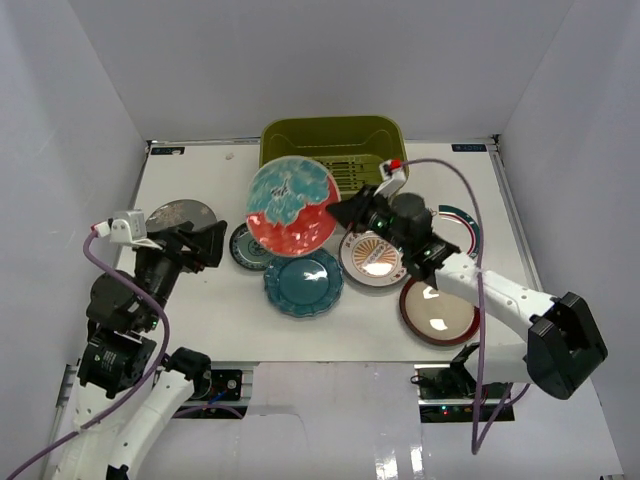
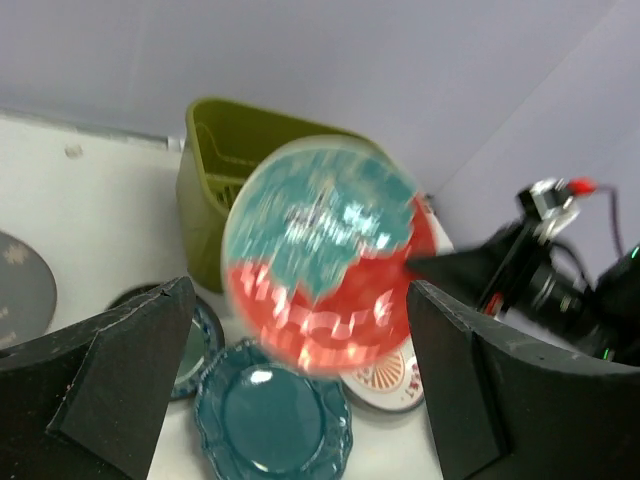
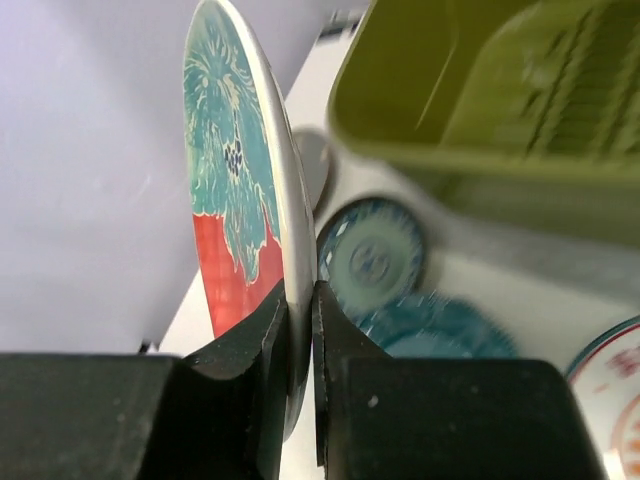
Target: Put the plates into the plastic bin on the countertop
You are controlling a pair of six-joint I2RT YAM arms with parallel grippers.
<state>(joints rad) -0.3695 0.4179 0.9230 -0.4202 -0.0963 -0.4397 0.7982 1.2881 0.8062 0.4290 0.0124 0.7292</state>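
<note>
Right gripper (image 1: 341, 213): pinching the red-and-teal plate (image 1: 290, 205) by its right-hand rim. On the right wrist camera I see the two fingers (image 3: 235, 380) pressed together on the rim, one on each face, with the plate edge-on between them.

The plate is off the counter (image 1: 200, 315) and tipped up steeply, patterned face toward the overhead camera, teal half up and red half down. From above it overlaps the near left wall of the plastic bin (image 1: 335, 125) but is not inside it. I cannot tell the gap between plate and bin.

The bin is olive green and sits at the far edge of the counter, slotted bottom showing.

Left gripper (image 1: 207, 243): fingers spread wide, gripping nothing. It hovers over the left side of the counter and points toward the held plate. On the left wrist camera the plate shows between the fingers, farther off and blurred.

Flat on the counter:
- grey plate (image 1: 180, 215), far left, partly behind the left arm
- small teal-patterned plate (image 1: 248, 247), just right of the left gripper
- scalloped teal plate (image 1: 303, 283), just beside the small one, toward the near edge
- orange sunburst plate (image 1: 370, 258), partly under the right arm
- dark red-rimmed plate (image 1: 437, 312), near right, partly covered by the arm
- white plate with green rim (image 1: 464, 228), mostly hidden behind the right wrist
</note>
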